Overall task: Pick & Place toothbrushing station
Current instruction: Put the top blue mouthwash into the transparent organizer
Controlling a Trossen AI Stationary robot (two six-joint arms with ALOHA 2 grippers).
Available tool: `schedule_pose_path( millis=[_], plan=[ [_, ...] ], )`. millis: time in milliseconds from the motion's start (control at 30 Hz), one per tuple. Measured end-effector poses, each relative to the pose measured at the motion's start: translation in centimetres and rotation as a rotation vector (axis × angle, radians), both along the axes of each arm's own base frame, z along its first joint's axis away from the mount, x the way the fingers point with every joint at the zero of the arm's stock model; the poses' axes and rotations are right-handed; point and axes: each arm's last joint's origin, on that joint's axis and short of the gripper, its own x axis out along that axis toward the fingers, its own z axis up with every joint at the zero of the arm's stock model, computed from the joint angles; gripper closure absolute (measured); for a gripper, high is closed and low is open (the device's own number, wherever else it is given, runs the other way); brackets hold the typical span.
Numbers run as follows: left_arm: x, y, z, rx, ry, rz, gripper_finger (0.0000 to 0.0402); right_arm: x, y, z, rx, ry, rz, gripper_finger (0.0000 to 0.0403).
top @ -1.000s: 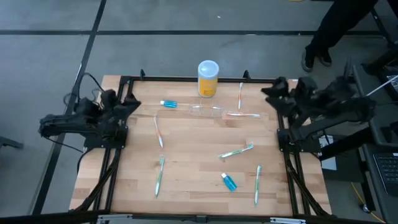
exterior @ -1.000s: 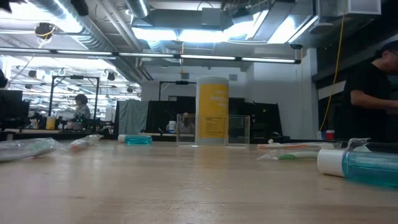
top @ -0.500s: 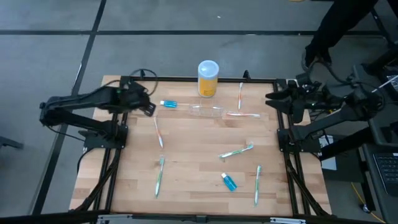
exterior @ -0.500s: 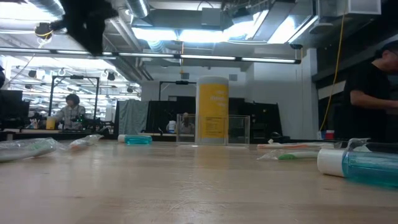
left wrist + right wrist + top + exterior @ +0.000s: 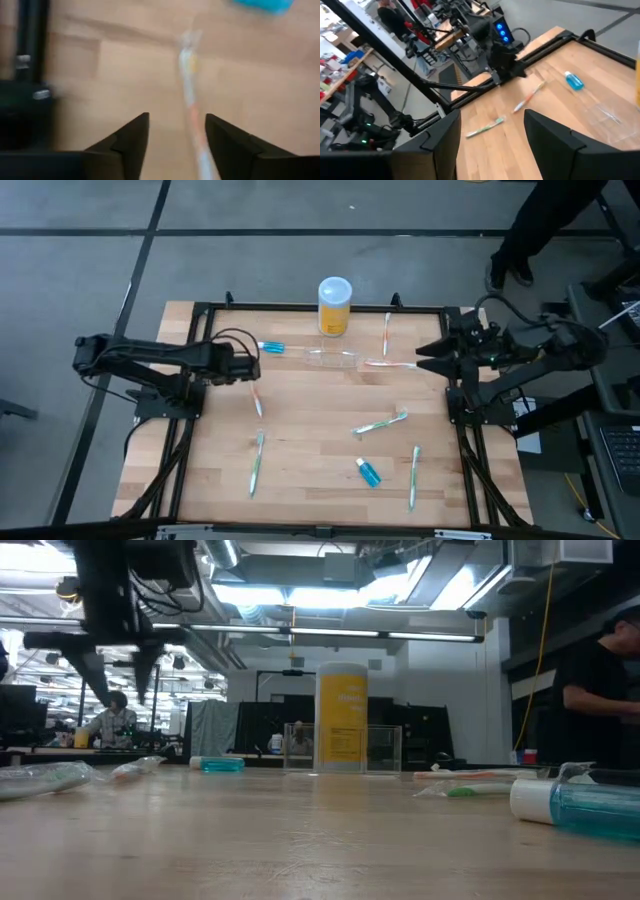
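Left gripper (image 5: 254, 366) hovers open, apart from toothbrushing station (image 5: 331, 358).

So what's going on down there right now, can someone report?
Left gripper open above an orange-and-white toothbrush. Right gripper open at the table's right edge. Clear plastic toothbrush holder untouched, beside the yellow white-lidded container.

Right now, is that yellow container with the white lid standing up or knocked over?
Upright. The yellow container stands tall on the table in the low view, lid on top.
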Motion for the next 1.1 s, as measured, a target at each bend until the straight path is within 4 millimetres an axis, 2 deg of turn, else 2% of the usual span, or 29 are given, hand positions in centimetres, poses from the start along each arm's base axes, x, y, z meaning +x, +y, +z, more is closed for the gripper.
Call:
schedule_pose_path(
  millis=[100, 200, 467, 667, 900, 1100],
  plan=[
    [0.1, 0.1, -1.2, 0.001, 0.029, 0.067, 0.0149, 0.0, 0.1, 0.3, -0.007, -0.026, 0.011, 0.0183],
    [0.6, 0.6, -2.3, 0.02, 0.083, 0.103, 0.013, -0.1, 0.2, 0.4, -0.017, -0.046, 0.025, 0.0183],
    [3.9, 2.6, -5.1, 0.016, 0.041, 0.055, 0.0145, -0.4, 0.1, 1.1, -0.015, -0.107, 0.03, 0.0183],
    [4.6, 3.0, -6.8, -0.024, 0.095, 0.03, 0.0163, -0.4, 0.1, 1.2, 0.004, -0.12, 0.018, 0.0183],
    [4.8, 2.8, -7.2, -0.029, 0.116, 0.004, 0.0188, -0.3, 0.1, 1.4, 0.015, -0.146, 0.001, 0.0183],
    [4.2, 3.2, -5.5, 0.098, 0.074, -0.002, 0.0195, -0.2, 0.1, 1.7, 0.012, -0.174, -0.025, 0.0183]
  ],
)
